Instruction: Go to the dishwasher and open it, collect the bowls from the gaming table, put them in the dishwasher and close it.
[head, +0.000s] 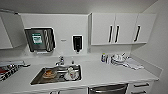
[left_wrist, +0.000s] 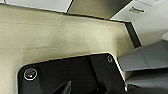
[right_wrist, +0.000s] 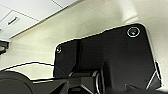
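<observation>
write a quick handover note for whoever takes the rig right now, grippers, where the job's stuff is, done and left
Grippers: the wrist views look down at pale floor past the robot's own dark plates; whether the jaws are open or shut cannot be told, and nothing is seen held.
Position: the robot faces a white kitchen counter with a sink holding dishes.
Dishwasher: its steel front sits under the counter, right of the sink, at the head view's lower edge. It looks shut.
Done: nothing yet; the robot is still on its way to the dishwasher.
Left: get to the dishwasher, open it, fetch the bowls from the gaming table, load them, close it.
</observation>
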